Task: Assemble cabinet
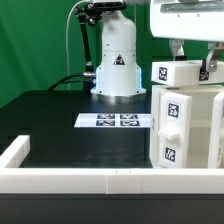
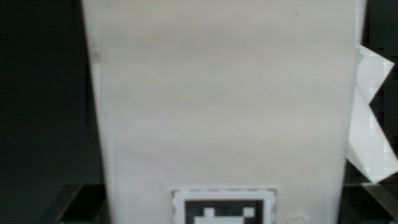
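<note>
The white cabinet body (image 1: 186, 125) stands upright at the exterior view's right, with tag markers on its front face. A white top block (image 1: 178, 73) with a tag sits on it, slightly tilted. My gripper (image 1: 193, 60) comes down from above with one finger on each side of this block, closed against it. In the wrist view the block's white face (image 2: 214, 90) fills the picture, with a tag (image 2: 222, 206) at one edge. The fingertips themselves barely show there.
The marker board (image 1: 115, 121) lies flat on the black table in front of the robot base (image 1: 116, 60). A low white rim (image 1: 90, 178) edges the table's near side and the exterior view's left.
</note>
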Controlling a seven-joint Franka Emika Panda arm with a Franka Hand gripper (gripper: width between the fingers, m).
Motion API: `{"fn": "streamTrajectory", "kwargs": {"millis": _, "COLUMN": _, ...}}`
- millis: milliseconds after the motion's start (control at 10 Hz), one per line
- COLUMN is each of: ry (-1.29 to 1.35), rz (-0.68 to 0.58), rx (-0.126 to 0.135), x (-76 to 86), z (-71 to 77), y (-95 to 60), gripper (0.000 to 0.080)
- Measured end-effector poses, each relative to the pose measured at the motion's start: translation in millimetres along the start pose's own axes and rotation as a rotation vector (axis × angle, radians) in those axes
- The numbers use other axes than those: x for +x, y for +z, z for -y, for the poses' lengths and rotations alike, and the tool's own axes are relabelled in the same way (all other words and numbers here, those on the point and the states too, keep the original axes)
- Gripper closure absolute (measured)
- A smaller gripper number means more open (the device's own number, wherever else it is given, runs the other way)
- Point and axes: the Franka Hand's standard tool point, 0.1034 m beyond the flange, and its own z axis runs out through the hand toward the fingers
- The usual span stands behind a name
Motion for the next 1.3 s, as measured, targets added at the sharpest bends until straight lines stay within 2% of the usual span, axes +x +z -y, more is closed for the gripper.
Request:
{"fn": "streamTrajectory", "kwargs": {"millis": 600, "ry": 0.376, "rz": 0.010, "rx": 0.010, "x": -1.0, "z": 1.7, "y": -0.1, "gripper": 0.0243}}
{"fn": "streamTrajectory", "kwargs": {"millis": 800, "ry": 0.552, "rz": 0.015, "rx": 0.023, "x": 0.1, "z": 3.4, "y": -0.3, "gripper": 0.0243}}
{"fn": "streamTrajectory", "kwargs": {"millis": 1300, "ry": 0.729, "rz": 0.045, "rx": 0.026, "x": -2.5, "z": 4.6, "y": -1.0, "gripper": 0.0243}}
